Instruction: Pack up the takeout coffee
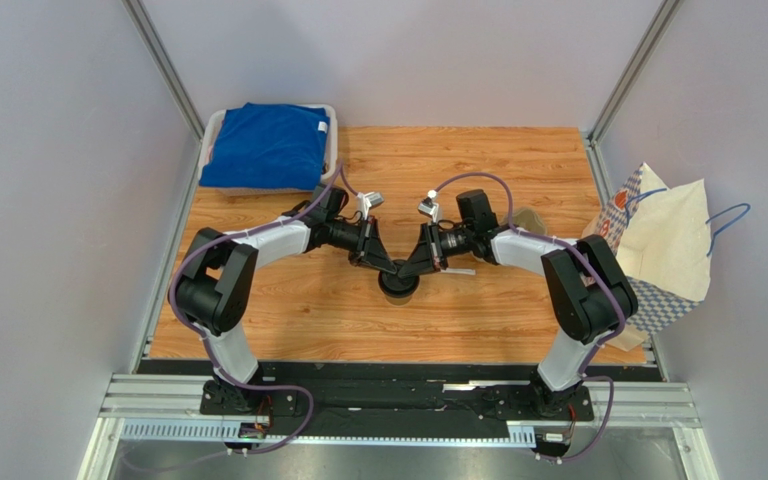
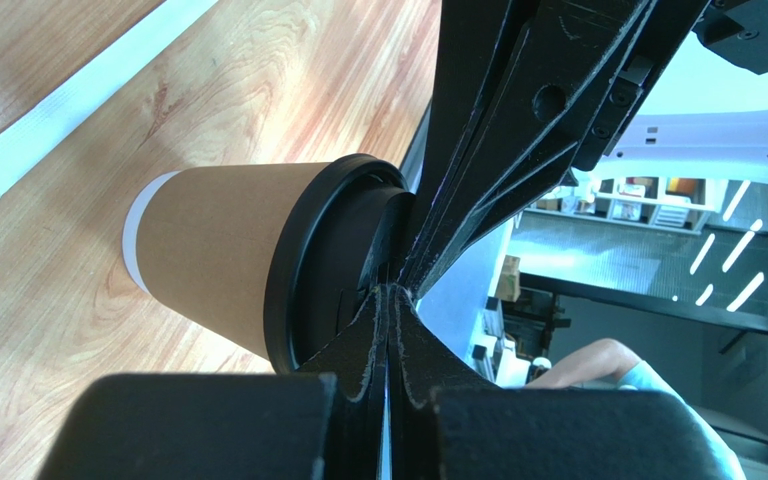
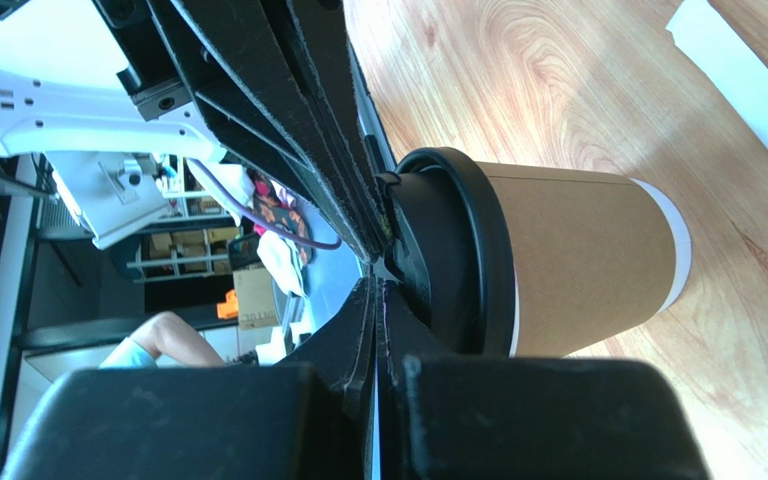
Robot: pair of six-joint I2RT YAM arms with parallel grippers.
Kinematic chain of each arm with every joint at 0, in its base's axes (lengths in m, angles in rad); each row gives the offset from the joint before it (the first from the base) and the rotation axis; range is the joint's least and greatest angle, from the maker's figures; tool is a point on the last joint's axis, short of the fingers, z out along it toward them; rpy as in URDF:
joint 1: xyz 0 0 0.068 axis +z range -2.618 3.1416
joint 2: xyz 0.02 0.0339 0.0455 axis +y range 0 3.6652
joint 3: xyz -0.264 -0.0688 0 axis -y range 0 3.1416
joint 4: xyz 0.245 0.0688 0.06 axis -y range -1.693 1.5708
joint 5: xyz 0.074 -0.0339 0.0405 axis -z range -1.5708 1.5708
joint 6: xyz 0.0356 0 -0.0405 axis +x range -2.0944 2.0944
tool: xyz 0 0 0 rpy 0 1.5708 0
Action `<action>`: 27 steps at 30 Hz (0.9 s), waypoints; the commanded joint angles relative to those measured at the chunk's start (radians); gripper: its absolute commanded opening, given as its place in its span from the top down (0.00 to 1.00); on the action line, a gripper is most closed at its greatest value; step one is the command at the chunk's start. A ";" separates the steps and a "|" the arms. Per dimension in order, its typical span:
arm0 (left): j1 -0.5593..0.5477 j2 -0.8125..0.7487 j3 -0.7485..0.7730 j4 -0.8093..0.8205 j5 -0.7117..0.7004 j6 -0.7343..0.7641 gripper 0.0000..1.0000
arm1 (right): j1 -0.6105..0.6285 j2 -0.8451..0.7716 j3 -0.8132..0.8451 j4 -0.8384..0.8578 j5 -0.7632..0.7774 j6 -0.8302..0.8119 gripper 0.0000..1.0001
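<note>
Evidently the left gripper (image 2: 390, 300) and right gripper (image 3: 376, 285) are both pinched closed on nothing, their tips meeting on the round black plastic lid (image 2: 308, 265) of the small tan paper coffee cup (image 1: 399, 285), which stands upright well left of the white-and-blue checked paper bag (image 1: 663, 240). Uneven pressing could tip the cup or buckle the lid.

Tan cup (image 2: 218, 250), black lid (image 2: 296, 270); blue cloth (image 1: 268, 145); blue-checked cream bag (image 1: 670, 240).

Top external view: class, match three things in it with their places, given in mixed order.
1 blue folded cloth
2 tan paper cup with round black lid
3 white paper bag with blue checks

A right edge of the wooden table
B in a white tub, far left corner
C middle of the table

Pairs: 1-B; 2-C; 3-A
</note>
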 commanded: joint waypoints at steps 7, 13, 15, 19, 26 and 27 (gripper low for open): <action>-0.021 -0.021 -0.009 -0.056 -0.134 0.096 1.00 | -0.019 0.142 -0.075 -0.027 0.199 -0.187 1.00; -0.031 0.005 -0.012 -0.071 -0.157 0.115 1.00 | -0.034 0.168 -0.081 -0.026 0.210 -0.202 1.00; -0.031 0.019 -0.016 -0.065 -0.153 0.116 1.00 | -0.037 0.171 -0.080 -0.030 0.210 -0.205 1.00; -0.029 0.045 -0.024 -0.048 -0.131 0.107 1.00 | -0.039 0.171 -0.075 -0.044 0.211 -0.215 1.00; -0.009 0.096 -0.022 -0.028 -0.104 0.085 1.00 | -0.039 0.157 -0.061 -0.073 0.211 -0.235 1.00; -0.008 0.090 -0.018 -0.029 -0.099 0.085 1.00 | -0.039 0.146 -0.052 -0.081 0.210 -0.238 1.00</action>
